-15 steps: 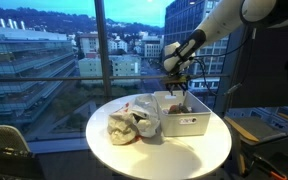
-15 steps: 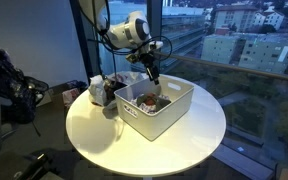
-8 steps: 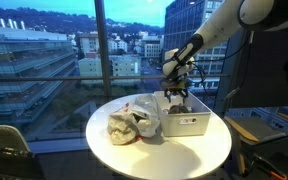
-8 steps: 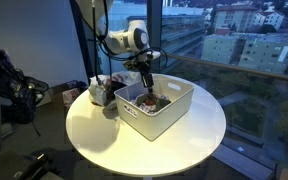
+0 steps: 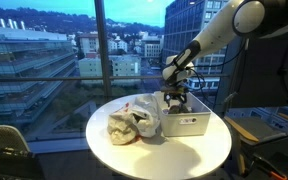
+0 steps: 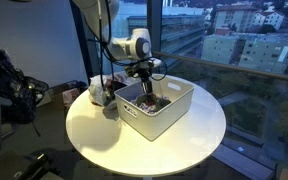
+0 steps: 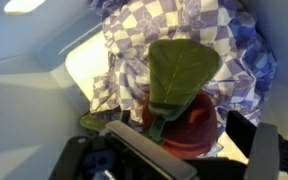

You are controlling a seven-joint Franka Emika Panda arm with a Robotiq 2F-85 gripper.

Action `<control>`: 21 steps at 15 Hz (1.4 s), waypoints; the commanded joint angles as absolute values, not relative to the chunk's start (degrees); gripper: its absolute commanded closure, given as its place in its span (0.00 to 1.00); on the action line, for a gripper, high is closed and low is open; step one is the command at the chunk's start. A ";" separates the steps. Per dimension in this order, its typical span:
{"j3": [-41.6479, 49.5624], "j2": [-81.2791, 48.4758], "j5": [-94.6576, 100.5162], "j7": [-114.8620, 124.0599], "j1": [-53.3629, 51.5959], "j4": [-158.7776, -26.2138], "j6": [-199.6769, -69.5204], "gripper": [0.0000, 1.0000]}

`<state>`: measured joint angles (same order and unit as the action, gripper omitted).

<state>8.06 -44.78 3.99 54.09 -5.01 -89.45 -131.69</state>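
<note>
- In an exterior view, the end effector [image 5: 177, 97] reaches down into the box [image 5: 191, 124], its jaws spread and nothing pinched between them.
- The box stands on the round worktop [image 5: 154, 155]. A crumpled bag [image 5: 127, 124] lies touching the box's wall, on the side away from the arm.
- Count here: one box, one worktop, one bag heap (it may be more than one bag; I cannot tell).
- In an exterior view from the opposite side, the end effector [image 6: 147, 96] is again low inside the box [image 6: 162, 122], with the bag [image 6: 102, 92] just beside the box's far wall.
- The contents of the box are too small to count in this view.
- In the wrist view, a toy [image 7: 180, 78] with a red body and a green leaf lies inside the box on a checked cloth [image 7: 144, 30], right under the spread jaws.
- Count here: one toy, one cloth.
- My judgement: the toy is already in the box and free of any grip, so no lift or carry is under way at this moment.
</note>
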 commanded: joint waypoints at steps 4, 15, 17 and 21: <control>8.21 -47.09 2.36 52.17 -4.29 -87.18 -134.94 0.58; 9.88 -41.59 4.71 52.93 -6.65 -90.66 -132.79 0.97; 10.73 -38.71 6.89 53.61 -8.58 -92.64 -131.99 0.97; 9.75 -30.91 10.90 52.25 -11.41 -98.31 -132.57 0.97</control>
<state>9.64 -38.69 8.08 53.08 -8.89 -91.71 -132.26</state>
